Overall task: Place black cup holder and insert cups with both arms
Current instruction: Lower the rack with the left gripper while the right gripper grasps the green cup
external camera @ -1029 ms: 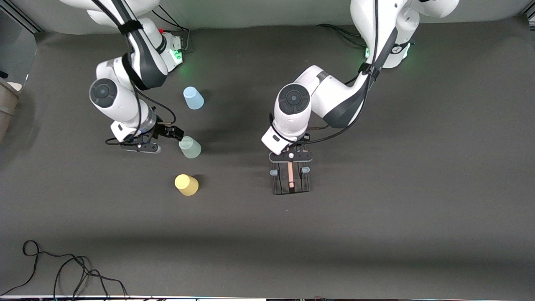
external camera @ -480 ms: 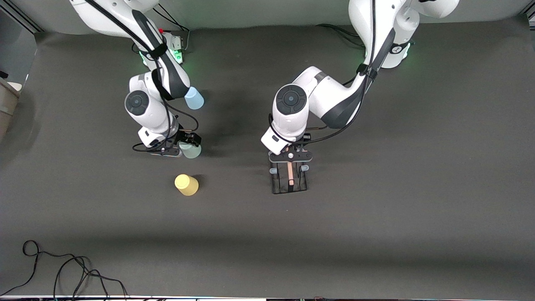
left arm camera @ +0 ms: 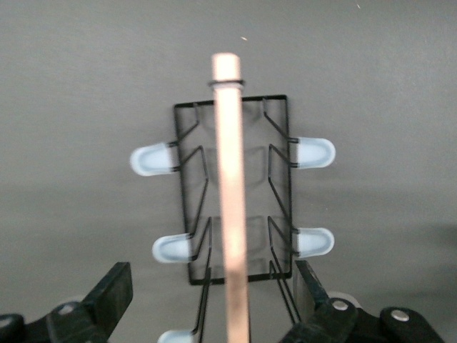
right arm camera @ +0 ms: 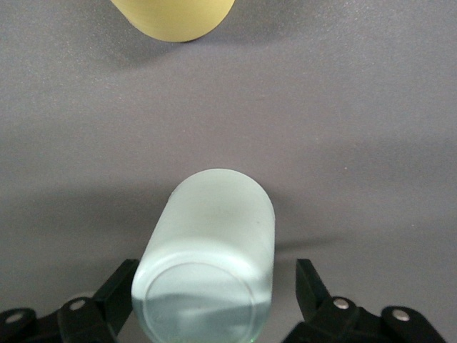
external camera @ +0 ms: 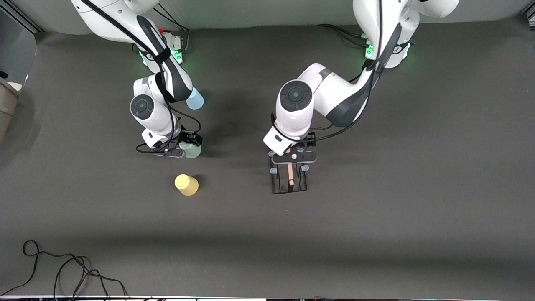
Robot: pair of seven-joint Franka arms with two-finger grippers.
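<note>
The black cup holder stands on the table, its wooden rod on top. My left gripper hovers over its end toward the arm bases. In the left wrist view the open gripper has its fingers apart on both sides of the rod, not touching it. My right gripper is open around the mint green cup, which stands base up between the fingers in the right wrist view. The yellow cup stands nearer the front camera. The light blue cup is partly hidden by the right arm.
The yellow cup's edge shows in the right wrist view. A black cable lies coiled near the table's front edge at the right arm's end. A tan object sits off the table there.
My right gripper has swung over to the mint green cup and now straddles it. The cup holder has been let go, and the left gripper has shifted slightly above it.
</note>
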